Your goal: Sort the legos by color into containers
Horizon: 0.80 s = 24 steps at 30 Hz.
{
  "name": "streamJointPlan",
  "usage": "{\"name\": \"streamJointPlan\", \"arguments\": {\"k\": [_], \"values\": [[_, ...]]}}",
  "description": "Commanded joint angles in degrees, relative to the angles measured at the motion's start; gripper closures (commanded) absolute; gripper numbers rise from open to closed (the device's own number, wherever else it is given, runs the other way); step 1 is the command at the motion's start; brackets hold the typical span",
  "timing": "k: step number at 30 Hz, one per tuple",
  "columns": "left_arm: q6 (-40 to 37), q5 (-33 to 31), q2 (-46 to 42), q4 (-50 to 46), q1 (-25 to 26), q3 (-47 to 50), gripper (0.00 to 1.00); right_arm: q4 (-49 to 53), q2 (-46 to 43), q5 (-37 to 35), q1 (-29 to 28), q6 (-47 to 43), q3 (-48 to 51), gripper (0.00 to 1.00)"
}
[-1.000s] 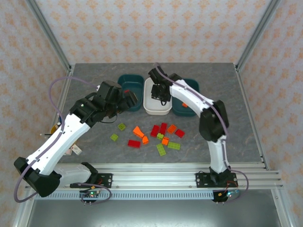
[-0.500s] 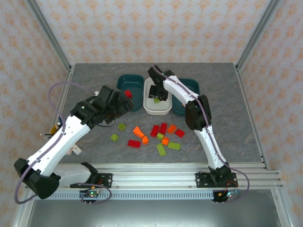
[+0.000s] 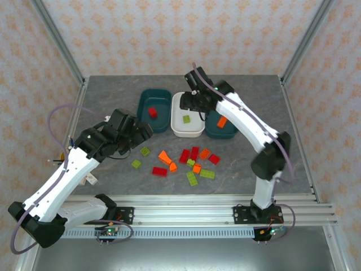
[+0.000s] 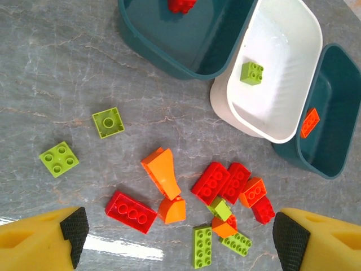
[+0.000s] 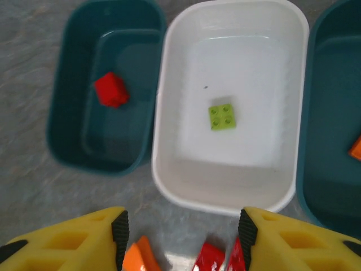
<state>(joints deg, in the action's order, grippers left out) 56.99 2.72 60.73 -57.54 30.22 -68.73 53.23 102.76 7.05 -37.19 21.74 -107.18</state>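
Our left end effector (image 4: 180, 234) hangs over the tabletop (image 4: 51, 68), fingers spread wide, nothing between them. Under that gap lie the loose legos (image 4: 217, 186): a long red brick (image 4: 130, 211) and an orange wedge (image 4: 162, 172) nearer its left finger, a crowded red, orange and green cluster nearer its right, and two green squares (image 4: 108, 122) apart, farther left. We judge them light, rigid and smooth-sided, apt to skid from a skewed pinch, so we would close across two flat parallel walls, never the studs or the wedge's slope, taking free-lying pieces first. Beyond the pile, our right end effector (image 5: 184, 228) hovers above the tubs (image 3: 186, 134), likewise spread and empty. Ahead of its left finger the teal tub (image 5: 67, 141) holds one small red brick (image 5: 111, 89); straight ahead the white tub (image 5: 169, 186) holds one green brick (image 5: 222, 116); ahead of its right finger the other teal tub (image 5: 327, 186) holds an orange piece (image 5: 356, 148).
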Motion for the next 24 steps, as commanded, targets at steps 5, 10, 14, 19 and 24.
{"name": "streamJointPlan", "arguments": {"k": [5, 10, 14, 19, 24], "values": [[7.09, 4.59, -0.68, -2.47, 0.09, 10.67, 0.2, -12.69, -20.02, 3.28, -7.53, -4.95, 27.16, 0.43], [23.03, 5.98, 1.53, 6.03, 4.77, 19.8, 0.22, -23.87, -32.16, 6.03, -16.49, -9.56, 46.61, 0.39], [37.48, 5.74, 4.89, 12.98, 9.41, 24.93, 0.21, -29.96, -38.71, 4.07, -20.74, -8.68, 56.01, 0.37], [49.54, 4.9, 7.69, 17.8, 10.74, 28.63, 0.14, -27.42, -38.94, 4.02, -21.48, -7.96, 55.86, 0.37], [54.31, 4.37, 11.57, 22.07, 10.78, 28.77, 0.14, -26.54, -39.78, 4.29, -21.61, -7.86, 56.07, 0.37]]}}
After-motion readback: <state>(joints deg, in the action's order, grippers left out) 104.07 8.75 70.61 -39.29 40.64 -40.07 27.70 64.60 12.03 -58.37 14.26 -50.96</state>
